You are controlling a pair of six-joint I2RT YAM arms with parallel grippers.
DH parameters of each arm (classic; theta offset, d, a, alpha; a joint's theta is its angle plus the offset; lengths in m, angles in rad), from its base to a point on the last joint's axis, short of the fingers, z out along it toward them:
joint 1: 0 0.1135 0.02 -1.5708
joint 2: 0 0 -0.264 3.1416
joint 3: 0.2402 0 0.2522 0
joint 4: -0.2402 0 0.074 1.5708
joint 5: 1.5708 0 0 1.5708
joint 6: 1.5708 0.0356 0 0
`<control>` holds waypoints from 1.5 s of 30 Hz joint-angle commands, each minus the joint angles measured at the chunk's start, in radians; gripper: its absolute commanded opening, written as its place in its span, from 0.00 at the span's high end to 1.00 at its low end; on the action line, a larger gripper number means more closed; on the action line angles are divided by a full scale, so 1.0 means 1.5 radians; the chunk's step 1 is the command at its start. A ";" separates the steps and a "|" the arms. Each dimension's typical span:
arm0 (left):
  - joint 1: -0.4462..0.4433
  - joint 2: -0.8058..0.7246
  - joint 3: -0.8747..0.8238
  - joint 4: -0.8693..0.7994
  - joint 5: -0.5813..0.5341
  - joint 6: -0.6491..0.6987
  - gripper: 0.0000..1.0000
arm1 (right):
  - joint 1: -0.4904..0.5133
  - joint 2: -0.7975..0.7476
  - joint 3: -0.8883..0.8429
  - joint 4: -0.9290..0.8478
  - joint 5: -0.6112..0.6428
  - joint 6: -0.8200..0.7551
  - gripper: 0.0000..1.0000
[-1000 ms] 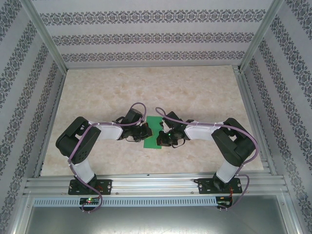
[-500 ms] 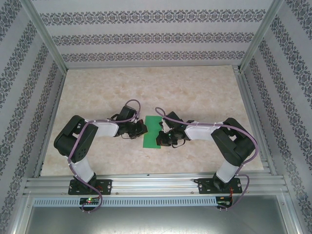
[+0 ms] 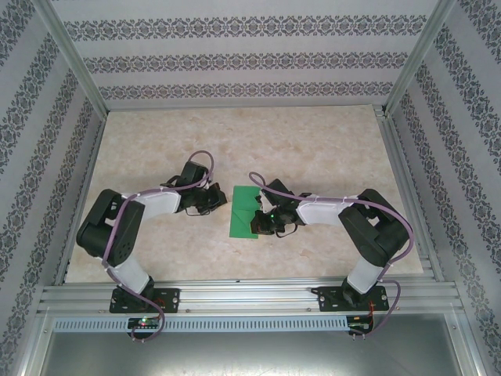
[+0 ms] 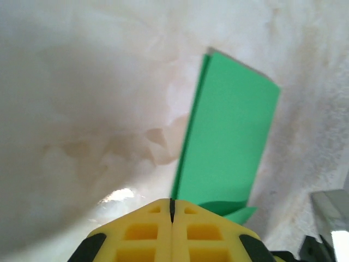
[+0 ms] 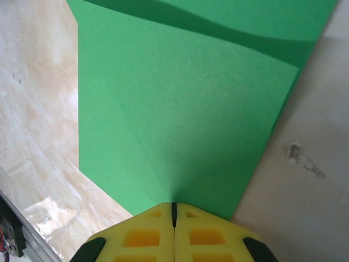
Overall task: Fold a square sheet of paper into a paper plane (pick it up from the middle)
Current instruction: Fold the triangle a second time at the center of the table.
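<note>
The square sheet of paper [image 3: 243, 210] is bright green and lies folded into a narrow rectangle at the middle of the table. Its top layer bows up a little along one long edge [image 5: 256, 38]. My right gripper [image 3: 257, 223] is shut, its yellow tips [image 5: 174, 207] resting on the sheet's right edge near the front corner. My left gripper [image 3: 222, 201] is shut too, holds nothing and stands a short way left of the sheet. In the left wrist view the green paper [image 4: 226, 147] lies just beyond the shut tips [image 4: 172, 203].
The sheet rests on a beige marble-patterned tabletop [image 3: 235, 141] fenced by patterned walls and aluminium posts. An aluminium rail [image 3: 250, 298] with both arm bases runs along the near edge. Bare tabletop stretches behind and to both sides of the arms.
My left arm has drawn back to the left, off the sheet's left edge, with its gripper still shut. The right arm and the paper have stayed put.
</note>
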 commanded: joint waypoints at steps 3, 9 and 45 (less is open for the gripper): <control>-0.040 -0.041 -0.001 -0.006 0.021 0.010 0.98 | 0.000 0.030 -0.011 -0.082 0.037 -0.014 0.94; -0.090 -0.002 0.002 0.035 0.055 0.012 0.98 | 0.000 0.024 -0.005 -0.090 0.041 -0.016 0.94; -0.090 0.093 -0.002 0.006 -0.039 0.024 1.00 | 0.004 0.105 0.103 -0.048 -0.002 0.018 0.91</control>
